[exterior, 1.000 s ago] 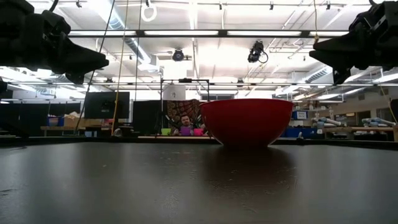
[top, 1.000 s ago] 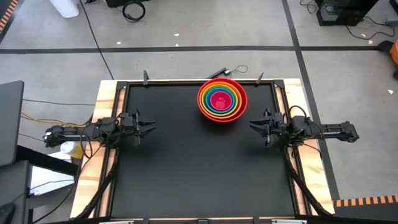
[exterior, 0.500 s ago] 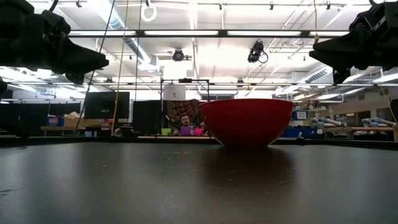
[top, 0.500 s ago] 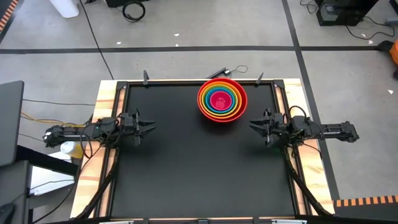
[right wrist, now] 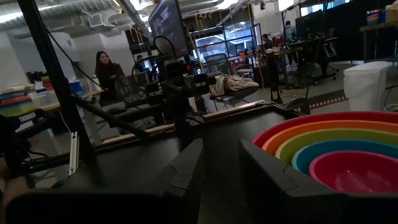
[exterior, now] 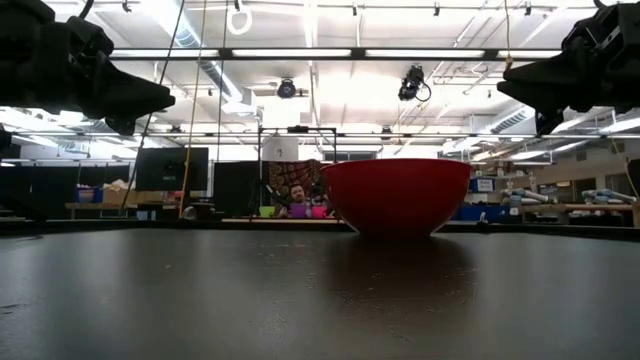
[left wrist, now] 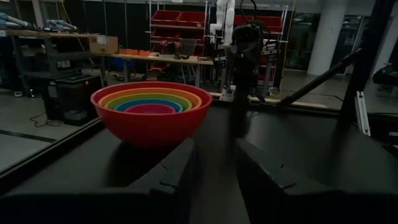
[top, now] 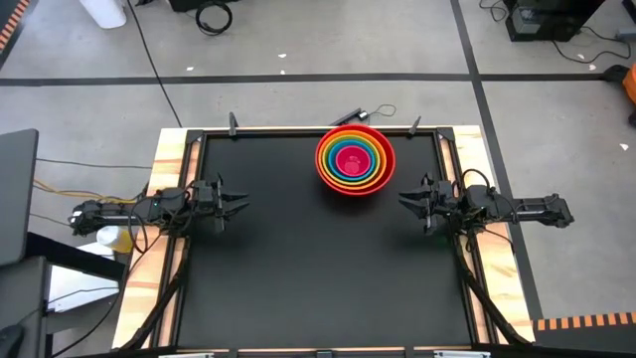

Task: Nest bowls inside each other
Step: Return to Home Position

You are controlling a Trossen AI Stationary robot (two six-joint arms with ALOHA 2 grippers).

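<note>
The bowls stand nested as one stack near the table's far edge, a little right of its middle. The red bowl [top: 326, 171] rests on its base and holds the orange, yellow-green and blue ones, with the pink bowl [top: 354, 159] innermost. In the low view only the red bowl's wall [exterior: 397, 195] shows. My left gripper [top: 241, 202] hovers level at the table's left edge, open, with nothing between its fingers [left wrist: 214, 146]. My right gripper [top: 402, 199] hovers level at the right edge, open and empty too [right wrist: 221, 149]. Both point inward, well short of the stack.
The black tabletop [top: 318, 278] stretches from the bowls to the near edge between the two arms. A raised frame [top: 298, 130] runs along the near edge. Beyond the table, a person [exterior: 297, 203] shows in the low view and another [right wrist: 102, 68] in the right wrist view.
</note>
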